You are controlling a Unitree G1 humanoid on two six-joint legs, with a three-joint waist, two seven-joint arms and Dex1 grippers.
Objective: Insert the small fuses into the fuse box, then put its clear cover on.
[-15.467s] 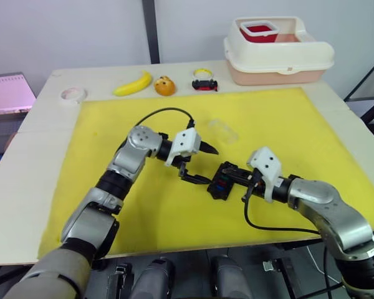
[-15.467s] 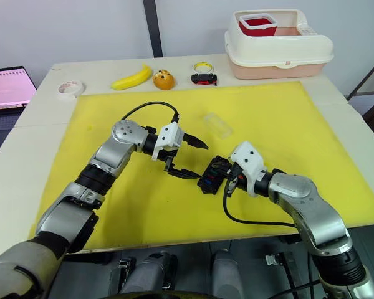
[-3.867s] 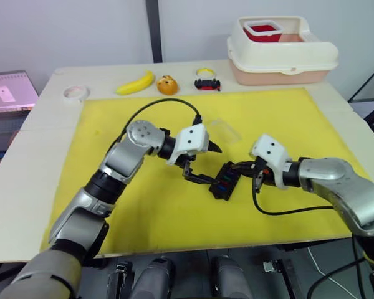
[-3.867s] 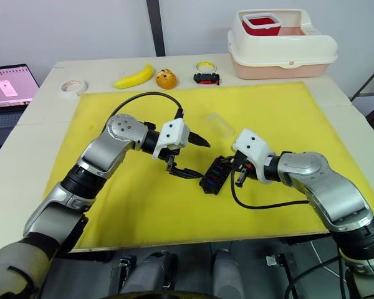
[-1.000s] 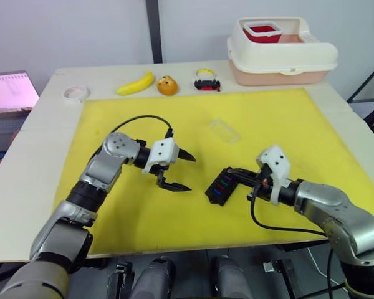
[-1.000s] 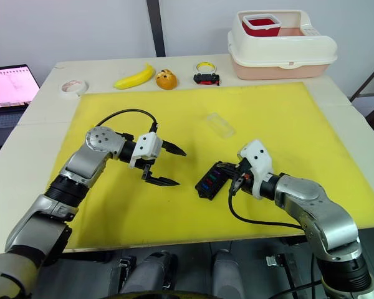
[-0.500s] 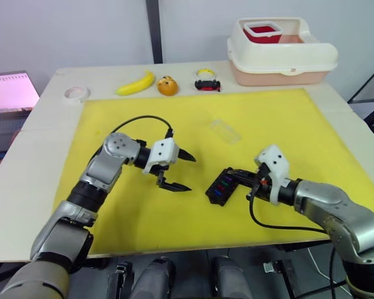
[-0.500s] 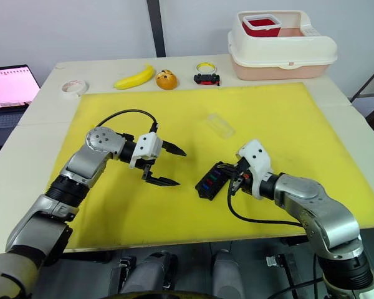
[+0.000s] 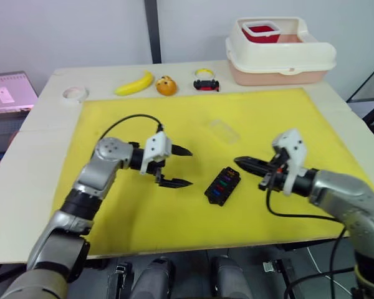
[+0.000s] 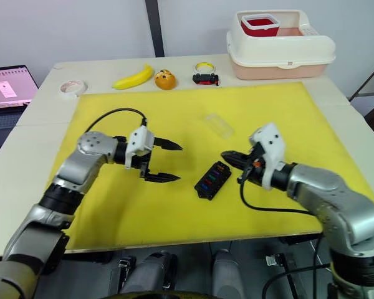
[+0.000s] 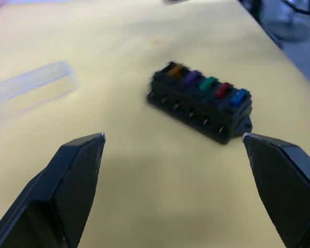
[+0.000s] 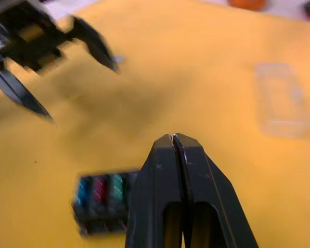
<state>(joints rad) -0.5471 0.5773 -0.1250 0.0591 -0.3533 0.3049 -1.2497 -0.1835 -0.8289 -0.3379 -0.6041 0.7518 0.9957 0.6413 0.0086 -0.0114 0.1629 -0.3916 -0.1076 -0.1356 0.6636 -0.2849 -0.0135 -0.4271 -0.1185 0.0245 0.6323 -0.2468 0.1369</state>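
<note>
Sitting in one black fuse box (image 9: 222, 185) are five fuses (image 11: 207, 84); one clear cover (image 9: 224, 131) lies farther away. Left gripper (image 9: 177, 166) gapes; right gripper (image 9: 250, 166) is pinched closed, empty.

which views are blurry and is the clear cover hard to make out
Right wrist view: fuse box and left tool smeared, the right tool's shut fingers sharper. Left wrist view: fuse box slightly soft, clear cover a pale washed-out smear. Left eye view: sharp, the cover faint against the yellow mat.
</note>
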